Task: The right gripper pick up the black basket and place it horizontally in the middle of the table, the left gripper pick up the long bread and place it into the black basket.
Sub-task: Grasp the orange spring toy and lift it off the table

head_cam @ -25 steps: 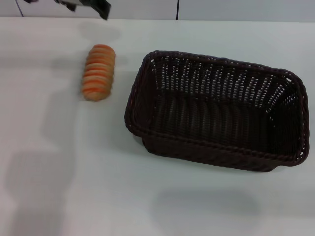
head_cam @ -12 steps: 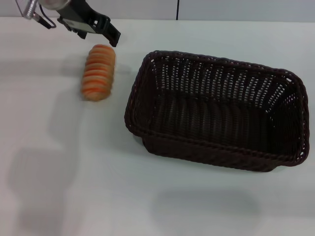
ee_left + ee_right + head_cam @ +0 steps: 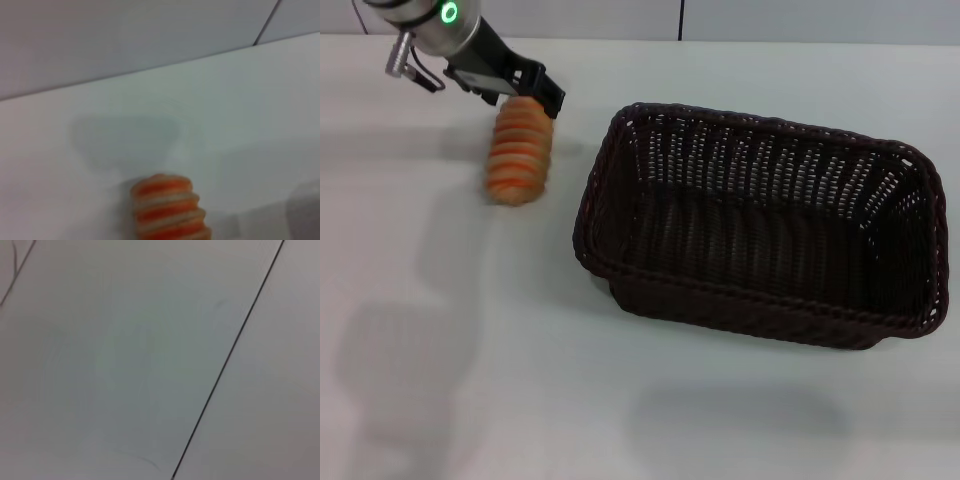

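The long bread (image 3: pixel 520 152) lies on the white table (image 3: pixel 470 350) at the far left, lengthwise away from me. My left gripper (image 3: pixel 523 92), with its green ring light, hangs over the bread's far end with its black jaws open on either side of it. The left wrist view shows the bread's end (image 3: pixel 170 210) close below. The black basket (image 3: pixel 750 310) stands upright and empty at the centre right, its long side across the table. The right gripper is out of view; its wrist view shows only a plain pale surface with a dark seam.
A pale wall with a dark vertical seam (image 3: pixel 680 20) borders the table's far edge. Bare white table lies in front of the bread and the basket.
My left gripper has come down from the top edge of the head view onto the bread's far end. The bread and the basket have not moved.
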You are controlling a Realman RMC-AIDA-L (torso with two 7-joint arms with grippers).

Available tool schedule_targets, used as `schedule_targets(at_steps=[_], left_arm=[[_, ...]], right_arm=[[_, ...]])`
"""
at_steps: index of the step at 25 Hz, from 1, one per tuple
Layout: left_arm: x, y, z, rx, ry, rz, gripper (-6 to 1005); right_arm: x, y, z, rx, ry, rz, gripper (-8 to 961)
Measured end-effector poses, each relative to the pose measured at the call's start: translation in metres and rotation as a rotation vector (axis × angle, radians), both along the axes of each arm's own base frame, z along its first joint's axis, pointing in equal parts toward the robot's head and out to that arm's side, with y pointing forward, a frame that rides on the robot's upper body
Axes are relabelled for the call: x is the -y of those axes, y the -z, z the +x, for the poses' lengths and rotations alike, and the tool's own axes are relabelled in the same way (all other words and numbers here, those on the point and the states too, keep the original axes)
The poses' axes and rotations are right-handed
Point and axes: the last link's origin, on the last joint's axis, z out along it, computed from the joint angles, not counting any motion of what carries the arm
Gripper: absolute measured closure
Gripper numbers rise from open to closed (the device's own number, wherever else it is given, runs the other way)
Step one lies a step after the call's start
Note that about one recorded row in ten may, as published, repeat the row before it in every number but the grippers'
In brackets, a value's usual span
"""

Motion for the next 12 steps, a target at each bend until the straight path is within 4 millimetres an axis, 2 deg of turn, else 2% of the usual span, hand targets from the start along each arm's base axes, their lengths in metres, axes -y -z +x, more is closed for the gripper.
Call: schedule_targets(at_steps=[3, 7, 9, 12], left_arm=[[0.001, 0.007, -0.013, -0.004, -0.030, -0.006, 205], [0.001, 0.007, -0.013, -0.004, -0.030, -0.006, 208], [0.004, 0.010, -0.027, -0.003, -0.053, -0.001, 210], [0.008, 0.014, -0.033, -0.002, -0.071, -0.012, 212]], right_arm=[[-0.001, 0.000, -0.003, 0.005, -0.009, -0.002, 457], [-0.003, 0.001, -0.007, 0.007, -0.021, -0.008, 457], [-0.004, 0.002, -0.009, 0.008, -0.026, -0.009, 457], [-0.005, 0.001, -0.011, 0.011, -0.032, -0.009, 457]])
